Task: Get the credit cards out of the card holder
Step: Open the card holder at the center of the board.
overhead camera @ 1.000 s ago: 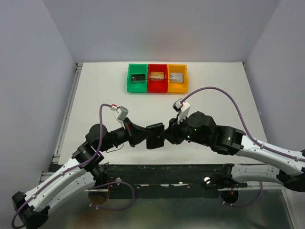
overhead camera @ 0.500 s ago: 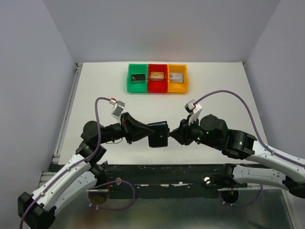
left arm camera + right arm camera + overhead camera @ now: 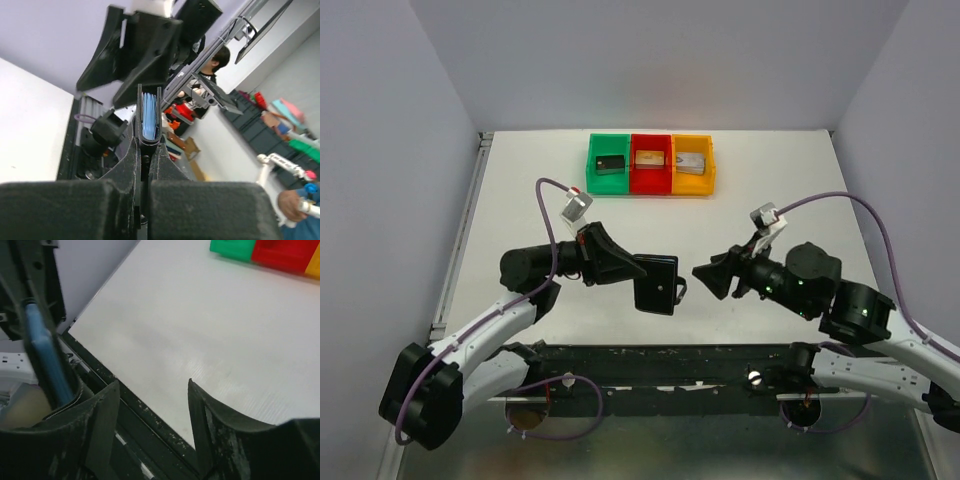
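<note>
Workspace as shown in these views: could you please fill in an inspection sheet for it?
Surface: white table; no spills seen.
Job's things: card holder nearly closed, gripped at one edge, blue inner faces showing in the left wrist view; credit cards: seen in the bins.
Clutter: green bin, red bin and yellow bin at the far edge, at least one card in each.
Grippers: left gripper clamped on the card holder; right gripper open, apart from it.
Cables: purple cable loops off each wrist, none snagged.
Surroundings: plain walls; person beyond the rig.
</note>
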`<state>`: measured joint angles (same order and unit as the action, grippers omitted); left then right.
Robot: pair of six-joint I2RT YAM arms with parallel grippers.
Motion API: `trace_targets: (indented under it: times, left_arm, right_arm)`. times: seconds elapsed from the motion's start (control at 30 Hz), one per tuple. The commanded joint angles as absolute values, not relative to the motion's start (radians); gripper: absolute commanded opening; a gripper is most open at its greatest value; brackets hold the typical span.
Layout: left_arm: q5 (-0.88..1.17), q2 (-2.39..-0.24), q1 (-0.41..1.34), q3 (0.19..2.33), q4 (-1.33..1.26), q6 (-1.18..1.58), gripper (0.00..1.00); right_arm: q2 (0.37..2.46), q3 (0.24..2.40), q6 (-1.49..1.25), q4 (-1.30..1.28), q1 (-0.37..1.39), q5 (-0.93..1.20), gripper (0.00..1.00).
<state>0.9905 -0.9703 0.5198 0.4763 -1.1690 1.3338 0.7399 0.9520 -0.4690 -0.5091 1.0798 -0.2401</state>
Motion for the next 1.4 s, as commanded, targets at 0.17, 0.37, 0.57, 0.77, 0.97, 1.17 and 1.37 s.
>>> trace_targets:
  times: [0.17, 0.37, 0.57, 0.77, 0.97, 1.17, 1.37]
  left_arm:
    - [1.075, -1.057, 0.488, 0.531, -1.597, 1.537, 0.0]
    - [1.081, -1.043, 0.488, 0.563, -1.597, 1.545, 0.0]
    - [1.085, -1.032, 0.486, 0.563, -1.597, 1.551, 0.0]
    - [1.08, -1.026, 0.488, 0.563, -1.595, 1.551, 0.0]
    - [1.069, -1.017, 0.488, 0.575, -1.597, 1.554, 0.0]
    - [1.065, -1.008, 0.488, 0.583, -1.595, 1.56, 0.0]
    - [1.057, -1.003, 0.489, 0.584, -1.597, 1.557, 0.0]
  right_arm:
    - [0.741, 1.084, -0.431, -0.466, 1.078, -0.054, 0.79]
    - [0.772, 1.06, -0.449, -0.416, 1.077, -0.048, 0.75]
    - [0.795, 1.049, -0.466, -0.365, 1.077, 0.031, 0.72]
    - [0.802, 1.034, -0.48, -0.339, 1.077, 0.074, 0.7]
    - [0.827, 1.028, -0.491, -0.339, 1.078, 0.094, 0.69]
    - [0.845, 1.023, -0.497, -0.327, 1.078, 0.112, 0.68]
    - [0.882, 1.025, -0.508, -0.304, 1.077, 0.163, 0.68]
